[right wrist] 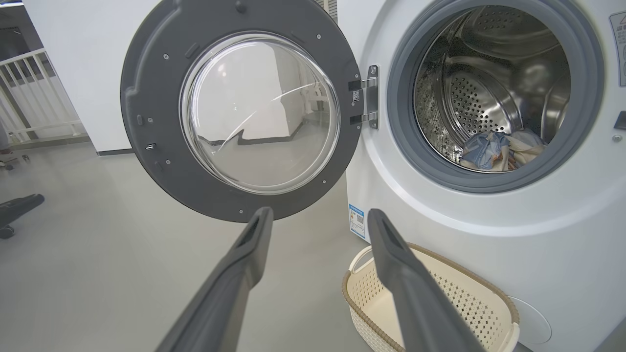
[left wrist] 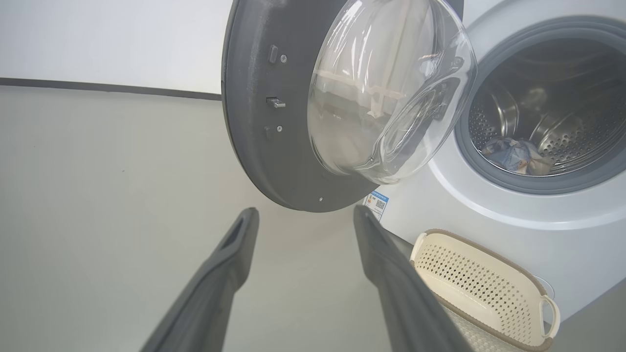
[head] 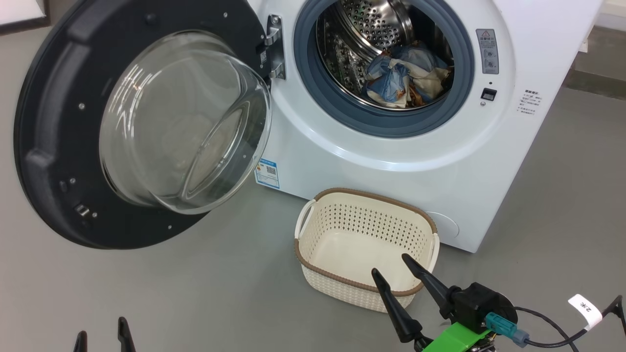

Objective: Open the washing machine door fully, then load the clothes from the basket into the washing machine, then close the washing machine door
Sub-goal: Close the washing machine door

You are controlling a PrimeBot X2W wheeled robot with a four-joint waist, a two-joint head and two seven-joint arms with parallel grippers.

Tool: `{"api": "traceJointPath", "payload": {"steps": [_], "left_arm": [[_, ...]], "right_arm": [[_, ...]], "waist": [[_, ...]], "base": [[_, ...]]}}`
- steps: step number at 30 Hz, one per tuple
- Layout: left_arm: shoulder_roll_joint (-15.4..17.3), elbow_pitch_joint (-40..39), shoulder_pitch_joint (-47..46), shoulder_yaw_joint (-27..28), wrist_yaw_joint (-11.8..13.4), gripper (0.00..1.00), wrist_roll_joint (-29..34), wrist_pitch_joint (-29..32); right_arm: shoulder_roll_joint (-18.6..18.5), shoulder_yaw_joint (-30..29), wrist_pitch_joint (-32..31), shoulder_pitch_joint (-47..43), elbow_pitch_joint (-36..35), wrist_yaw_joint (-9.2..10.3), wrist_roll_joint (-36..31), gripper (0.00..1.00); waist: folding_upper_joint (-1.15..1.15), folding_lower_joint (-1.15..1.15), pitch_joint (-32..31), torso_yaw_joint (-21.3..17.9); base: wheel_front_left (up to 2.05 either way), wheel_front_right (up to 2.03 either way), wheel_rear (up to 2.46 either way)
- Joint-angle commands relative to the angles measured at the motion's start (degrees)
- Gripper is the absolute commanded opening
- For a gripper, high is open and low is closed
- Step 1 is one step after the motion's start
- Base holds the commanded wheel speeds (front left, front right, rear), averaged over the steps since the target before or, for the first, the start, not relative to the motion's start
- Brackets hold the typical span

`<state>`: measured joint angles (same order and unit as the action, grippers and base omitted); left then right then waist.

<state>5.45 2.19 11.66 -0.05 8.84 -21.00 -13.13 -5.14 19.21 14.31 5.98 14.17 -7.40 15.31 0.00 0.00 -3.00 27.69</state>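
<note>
The washing machine (head: 391,161) stands with its door (head: 142,122) swung wide to the left, inner face and glass bowl toward me. The clothes (head: 406,78) lie in a blue and cream heap inside the steel drum, also seen as clothes (right wrist: 499,149) and clothes (left wrist: 513,156). The basket (head: 367,244) sits on the floor before the machine with nothing in it. My right gripper (head: 391,271) hangs open over the basket's near rim, holding nothing. My left gripper (head: 102,330) is open at the lower left, below the door, its fingers (left wrist: 230,254) spread apart.
Grey floor (head: 171,293) spreads to the left and front of the machine. A tagged cable (head: 582,313) trails from my right wrist. A white wall (left wrist: 112,44) with a dark baseboard stands behind the door. A white railing (right wrist: 34,98) is at far left.
</note>
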Motion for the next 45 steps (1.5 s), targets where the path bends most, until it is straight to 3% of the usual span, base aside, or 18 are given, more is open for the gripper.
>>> {"api": "traceJointPath", "payload": {"steps": [1, 34, 35, 36, 37, 38, 45], "left_arm": [[0.75, -1.69, -1.47, 1.67, 0.28, 1.00, -0.07, -0.59], [0.75, -1.65, -1.51, 1.35, 0.98, 1.00, -1.15, -1.17], [0.82, -1.62, -1.50, 1.20, 0.80, 0.48, -1.23, -1.05], [0.92, -1.59, -1.48, 1.01, 0.57, 0.11, -1.32, -0.89], [0.92, -1.59, -1.48, 1.01, 0.57, 0.11, -1.32, -0.89], [0.98, -1.61, -1.48, 0.86, 0.39, 0.00, -1.41, -0.80], [1.02, -3.10, -1.76, 1.17, 0.26, 0.00, -2.17, -0.93]], "right_arm": [[0.14, 0.80, 0.69, 1.02, -1.37, -0.09, 0.53, 1.00], [0.01, 0.52, 0.69, 1.04, -1.04, -0.09, 0.55, 1.00], [0.00, 0.47, 0.69, 0.99, -1.09, -0.09, 0.53, 1.00], [-0.02, 0.44, 0.69, 0.92, -1.15, -0.09, 0.48, 1.00], [-0.02, 0.44, 0.69, 0.92, -1.15, -0.09, 0.48, 1.00], [-0.06, 0.42, 0.69, 0.85, -1.21, -0.09, 0.43, 1.00], [-0.83, 0.03, 0.69, -0.22, -1.79, -0.09, -0.10, 1.00]], "waist": [[0.00, 0.00, 0.00, 0.00], [0.00, 0.00, 0.23, 0.09], [0.00, 0.00, 0.25, 0.09], [0.00, 0.00, 0.28, 0.10], [0.00, 0.00, 0.28, 0.10], [0.00, 0.00, 0.31, 0.12], [0.00, 0.00, 1.42, 0.18]], "base": [[0.00, 0.00, 0.00], [0.00, 0.00, 0.00], [0.00, 0.00, 0.00], [0.00, 0.00, 0.00], [0.00, 0.00, 0.00], [0.00, 0.00, 0.00], [0.00, 0.00, 0.00]]}}
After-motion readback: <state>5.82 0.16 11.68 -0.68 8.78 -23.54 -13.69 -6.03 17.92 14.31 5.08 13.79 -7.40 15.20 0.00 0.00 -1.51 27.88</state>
